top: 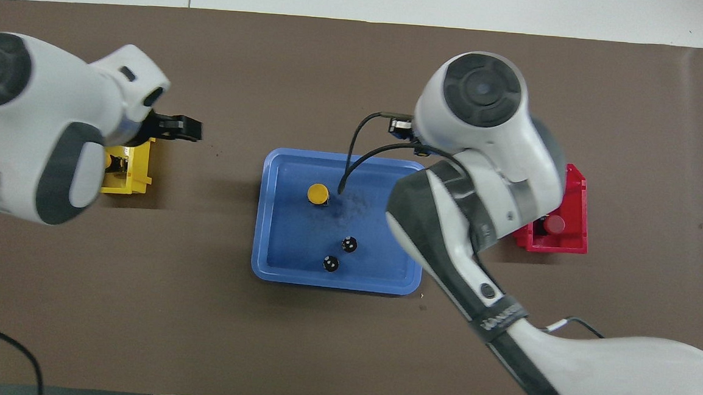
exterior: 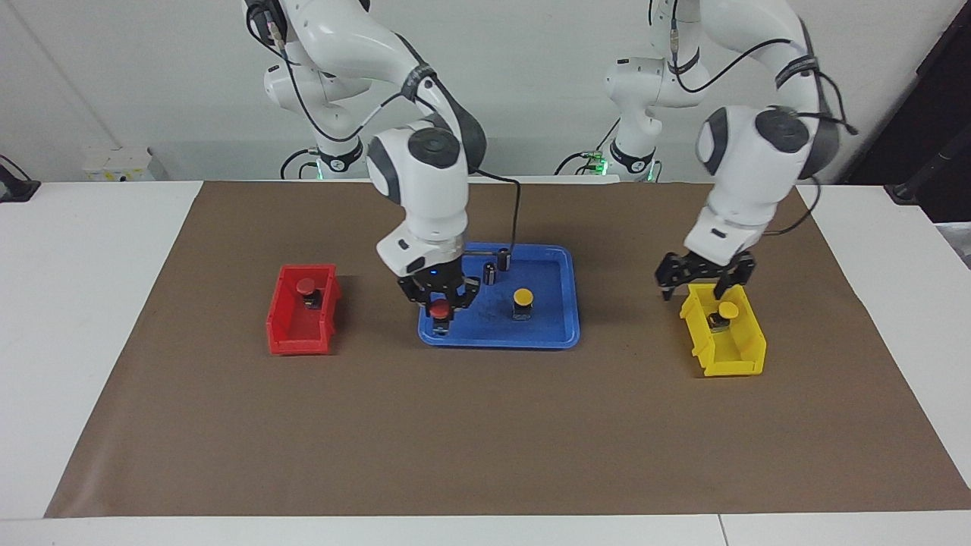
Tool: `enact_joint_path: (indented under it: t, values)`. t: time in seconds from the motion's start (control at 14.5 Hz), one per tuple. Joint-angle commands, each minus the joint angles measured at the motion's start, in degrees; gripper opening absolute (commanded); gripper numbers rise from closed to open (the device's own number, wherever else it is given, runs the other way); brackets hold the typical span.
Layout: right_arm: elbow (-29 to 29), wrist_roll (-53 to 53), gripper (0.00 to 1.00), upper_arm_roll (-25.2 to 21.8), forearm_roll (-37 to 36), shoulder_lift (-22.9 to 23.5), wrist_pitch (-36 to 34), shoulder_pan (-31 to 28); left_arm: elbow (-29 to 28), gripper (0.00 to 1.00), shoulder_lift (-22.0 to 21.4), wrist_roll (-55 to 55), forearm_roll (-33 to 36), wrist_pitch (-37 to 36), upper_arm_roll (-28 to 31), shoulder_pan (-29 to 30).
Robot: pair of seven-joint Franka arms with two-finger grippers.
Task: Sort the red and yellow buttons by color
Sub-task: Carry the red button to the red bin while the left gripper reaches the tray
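- Red button: held closed in the right end effector, raised over the blue tray; judged light, rigid, best gripped at its black body.
- Yellow button: upright on the tray.
- Left end effector: open, empty, beside the yellow bin.
- Red bin: already held one red button.

Shows, on the worktop, a tray between two bins, one button in each bin, a third button and two cylinders in the tray, a fourth button in the right claw over it.

mat: I read matt brown paper
tray: glossy blue plastic
bins: I see shiny red and yellow plastic
arm shells: smooth white plastic
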Motion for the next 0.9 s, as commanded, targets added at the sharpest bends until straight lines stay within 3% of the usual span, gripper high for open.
enact_joint_path:
  t: [0.0, 0.21, 0.41, 0.48, 0.55, 0.62, 0.83]
  values:
    - [-4.14, -13.03, 0.23, 0.73, 2.54, -6.12, -4.53, -8.34, 0.49, 1.0, 4.57, -12.2, 0.9, 4.33, 1.21, -9.71]
    - [-9.49, -22.53, 0.23, 0.73, 3.24, -8.94, -3.77, -14.94, 1.54, 1.0, 8.09, -20.82, 1.16, 5.48, 1.29, -17.19]
    - [-19.5, -27.83, 0.23, 0.82, 3.94, -12.19, 5.7, -18.2, 2.42, 0.99, 10.65, -23.05, 1.43, 7.15, 1.29, -18.96]
    - [-22.58, -28.01, 0.23, 0.82, 5.69, -13.33, 8.26, -18.12, 2.42, 0.84, 10.65, -23.13, 1.43, 7.07, 1.29, -19.05]
    - [-25.57, -28.8, 0.23, 0.82, 7.27, -14.3, 10.72, -18.29, 2.42, 0.32, 10.65, -23.22, 1.34, 7.07, 1.29, -18.88]
    - [-27.51, -31.42, 0.23, 0.74, 7.46, -15.09, 12.05, -18.47, 2.42, 0.03, 10.74, -23.13, 1.34, 7.24, 1.29, -18.35]
    - [-31.74, -34.95, 0.23, 0.73, 7.46, -16.5, 14.87, -20.05, 3.56, 0.01, 10.74, -23.22, 1.17, 6.46, 1.56, -18.08]
